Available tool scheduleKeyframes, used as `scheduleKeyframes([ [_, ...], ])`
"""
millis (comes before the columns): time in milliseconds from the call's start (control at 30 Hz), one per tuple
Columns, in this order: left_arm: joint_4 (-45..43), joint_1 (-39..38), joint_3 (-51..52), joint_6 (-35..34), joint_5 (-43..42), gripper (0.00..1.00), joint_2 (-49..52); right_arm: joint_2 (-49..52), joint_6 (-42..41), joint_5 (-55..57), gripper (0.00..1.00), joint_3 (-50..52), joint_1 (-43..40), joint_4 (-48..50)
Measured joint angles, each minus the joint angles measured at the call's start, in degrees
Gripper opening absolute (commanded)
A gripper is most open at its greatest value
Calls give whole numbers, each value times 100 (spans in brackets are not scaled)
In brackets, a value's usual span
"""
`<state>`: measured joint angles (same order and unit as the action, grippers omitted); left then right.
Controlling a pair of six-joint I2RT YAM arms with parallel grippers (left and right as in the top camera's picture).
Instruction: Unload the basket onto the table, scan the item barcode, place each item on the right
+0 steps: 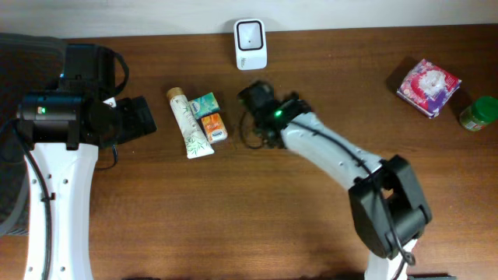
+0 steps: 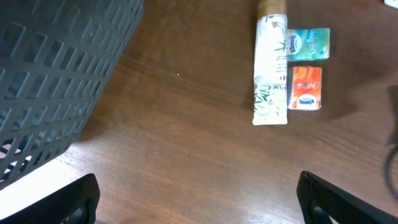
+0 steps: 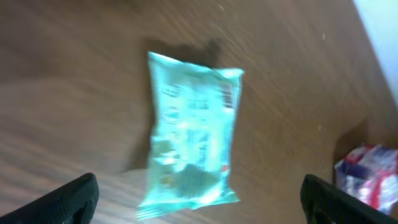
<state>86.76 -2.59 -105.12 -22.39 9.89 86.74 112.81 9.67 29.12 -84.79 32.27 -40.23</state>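
**A:** Overhead first. What's the surface and the room?

**B:** A brown wood-grain table (image 1: 233, 225) with a pale wall along its far edge. A white scanner (image 1: 250, 44) stands at the middle of that edge. A dark mesh basket (image 1: 23, 54) is far left. A pink-and-purple packet (image 1: 428, 87) and a green-lidded jar (image 1: 478, 114) are far right, near each other. Left of centre lies a bamboo-print tube (image 1: 189, 124). A teal Kleenex pack (image 1: 205, 103) and an orange Kleenex pack (image 1: 214, 127) lie against its right side.

**A:** And the arms?

**B:** The left gripper (image 1: 138, 117) hangs left of the tube, apart from it. The right gripper (image 1: 255, 97) is right of the packs and in front of the scanner, touching neither.

**A:** Left wrist view?

**B:** The basket wall fills the upper left, with bare wood below it. The tube and both packs are at upper right. The left fingers (image 2: 74, 202) sit at the bottom corners, spread wide, with nothing between them.

**A:** Right wrist view?

**B:** It shows wood with a wedge of wall at upper right and the pink packet at the right edge. A teal packet (image 3: 193, 130) sits mid-frame, blurred, with printed marks near its upper right corner. I can't tell if it lies flat. The right fingers (image 3: 68, 199) are spread fully to the bottom corners and touch nothing. From overhead, the gripper hides this packet.
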Motion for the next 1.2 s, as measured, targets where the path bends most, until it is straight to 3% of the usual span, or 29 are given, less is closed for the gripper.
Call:
scheduleKeyframes([
  [133,-4,0,0,0,0,99,0,105,-291,-1996,99,-588,-1172,-1228],
  [233,-9,0,0,2,0,99,0,109,-330,-2573,100,-957,-1182,-431],
  [300,-7,0,0,0,0,99,-2,142,-341,-2682,86,-973,-1134,114],
  [400,0,0,0,0,0,99,0,372,-219,-2413,81,-973,-896,269],
  [567,0,0,0,2,0,99,0,1327,-63,-1025,78,-973,-529,280],
  [600,0,0,0,0,0,99,0,1397,-61,-953,73,-973,-529,282],
  [700,0,0,0,2,0,99,0,1513,-46,-614,47,-977,-529,177],
  [800,0,0,0,2,0,99,0,1582,-44,-428,39,-992,-531,-20],
  [867,0,0,0,2,0,99,0,1596,-46,-369,13,-990,-551,-11],
  [933,0,0,0,0,0,99,0,1598,-70,-588,5,-1082,-595,-313],
  [1067,0,0,0,2,0,99,0,1832,-251,-2529,4,-2310,-750,-2026],
  [1200,0,0,0,2,0,99,0,1860,-339,-5298,4,-2761,-1198,-2450],
])
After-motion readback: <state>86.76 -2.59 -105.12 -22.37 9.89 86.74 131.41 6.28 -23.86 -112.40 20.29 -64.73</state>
